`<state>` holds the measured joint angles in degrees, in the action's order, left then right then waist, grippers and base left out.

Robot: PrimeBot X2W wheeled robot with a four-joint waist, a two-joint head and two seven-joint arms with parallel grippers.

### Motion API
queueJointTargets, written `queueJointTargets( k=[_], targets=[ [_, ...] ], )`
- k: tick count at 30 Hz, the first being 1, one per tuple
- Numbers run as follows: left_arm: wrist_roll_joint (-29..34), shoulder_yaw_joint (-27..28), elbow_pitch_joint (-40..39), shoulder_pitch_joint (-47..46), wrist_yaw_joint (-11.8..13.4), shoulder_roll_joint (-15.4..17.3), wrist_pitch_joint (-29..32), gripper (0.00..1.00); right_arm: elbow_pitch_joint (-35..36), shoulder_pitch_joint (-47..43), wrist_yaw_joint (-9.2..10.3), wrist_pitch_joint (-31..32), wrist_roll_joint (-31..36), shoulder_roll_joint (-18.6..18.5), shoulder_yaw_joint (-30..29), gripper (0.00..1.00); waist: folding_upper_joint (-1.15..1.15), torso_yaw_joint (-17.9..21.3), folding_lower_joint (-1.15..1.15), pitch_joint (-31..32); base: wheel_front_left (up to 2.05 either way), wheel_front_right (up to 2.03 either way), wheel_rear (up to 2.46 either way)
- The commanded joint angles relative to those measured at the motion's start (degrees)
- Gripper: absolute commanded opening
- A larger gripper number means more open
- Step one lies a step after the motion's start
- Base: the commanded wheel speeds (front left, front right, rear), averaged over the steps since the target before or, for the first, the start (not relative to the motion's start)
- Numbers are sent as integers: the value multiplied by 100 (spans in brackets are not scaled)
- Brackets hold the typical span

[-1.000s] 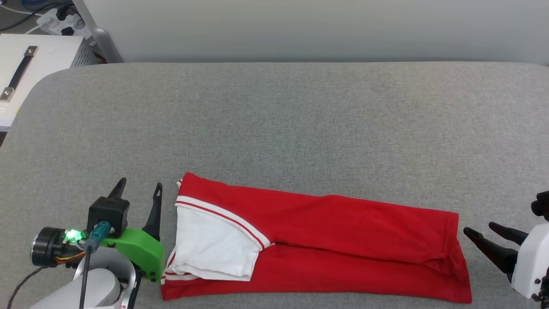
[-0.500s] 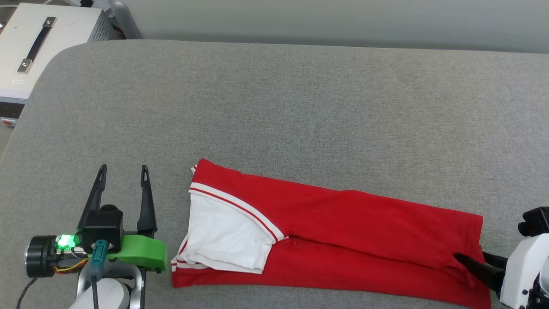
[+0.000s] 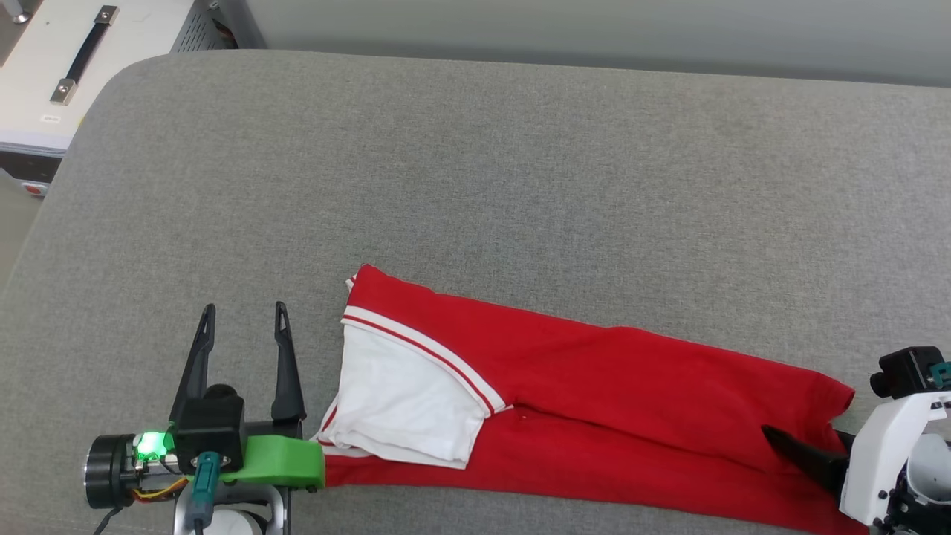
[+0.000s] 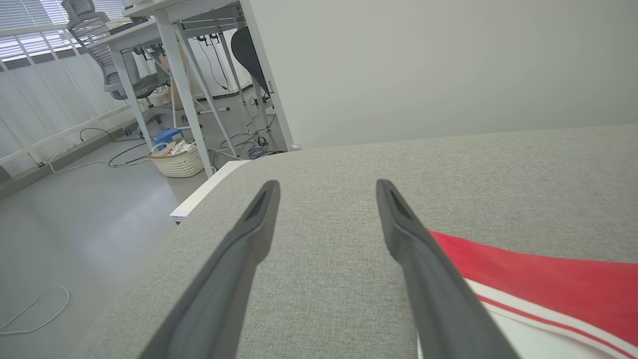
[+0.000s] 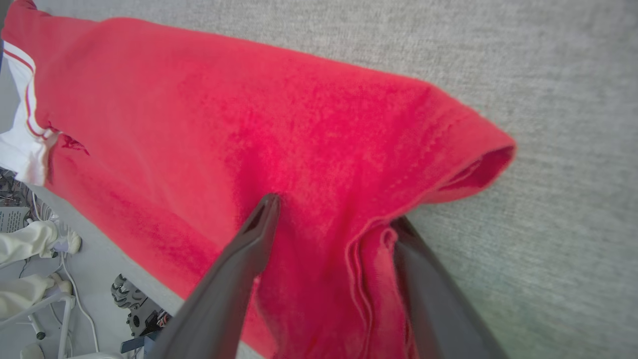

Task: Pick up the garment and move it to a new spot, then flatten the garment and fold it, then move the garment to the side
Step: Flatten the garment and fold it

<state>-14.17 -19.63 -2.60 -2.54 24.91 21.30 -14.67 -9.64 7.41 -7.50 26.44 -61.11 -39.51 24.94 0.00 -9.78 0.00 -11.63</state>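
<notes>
Right gripper (image 5: 334,212) has slid in since a second ago. Back then it sat just off the hem end of the garment (image 3: 609,386) with grey showing between them, and now its fingers are over the fabric. Whole head view shifted too, so that's the camera, not the shirt wandering.

Count: 1 garment, 2 grippers with 2 dark fingers each, 1 white sleeve (image 3: 401,405) showing, and 1 white box (image 3: 44,89) with 1 black handle off the far left corner. Left wrist view also picks up 1 woven basket (image 4: 175,162) on the floor.

The shirt is folded into 1 long red strip lying on the grey padded surface (image 3: 520,186), close to the near edge. The sleeve end is on the left and the hem end on the right.

Right jaws are spread wide, not squeezing anything. 1 finger (image 5: 249,244) rests on top of the red cloth, the other is at the edge of the hem corner, and the bunched hem layers sit between them.

Left gripper (image 3: 244,307) is spread wide too, with nothing but grey cushion between its fingers. The sleeve end lies just beside its inner finger (image 3: 286,364); can't tell if they touch.
</notes>
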Motion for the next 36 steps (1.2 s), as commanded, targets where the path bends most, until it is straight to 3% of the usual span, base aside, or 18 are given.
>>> queueJointTargets(
  k=[1,2,3,4,11,28,36],
  targets=[
    [141,90,-31,109,-83,-100,-32,100,-72,-22,1,21,-46,144,230,100,0,-18,0,14,0,0,0],
    [221,146,-24,150,-145,-179,-32,100,-65,-7,1,-27,-24,105,289,72,0,-24,0,15,0,0,0],
    [277,194,-13,179,-195,-234,-32,100,-73,2,1,-75,-15,83,324,24,0,-24,0,21,0,0,0],
    [339,257,-2,220,-252,-298,-32,100,-86,8,1,-116,-27,65,370,0,0,-17,0,32,0,0,0],
    [632,593,114,426,-607,-623,-32,100,-155,60,1,-389,-103,-157,420,0,0,57,0,117,0,0,0],
    [1049,1166,214,802,-1202,-1045,-32,100,-830,-39,1,-581,-124,-980,-362,0,0,157,0,406,0,0,0],
    [1190,1320,300,865,-1388,-1151,-33,100,202,-347,1,-311,-434,-1030,-487,0,0,218,0,532,0,0,0]
  ],
)
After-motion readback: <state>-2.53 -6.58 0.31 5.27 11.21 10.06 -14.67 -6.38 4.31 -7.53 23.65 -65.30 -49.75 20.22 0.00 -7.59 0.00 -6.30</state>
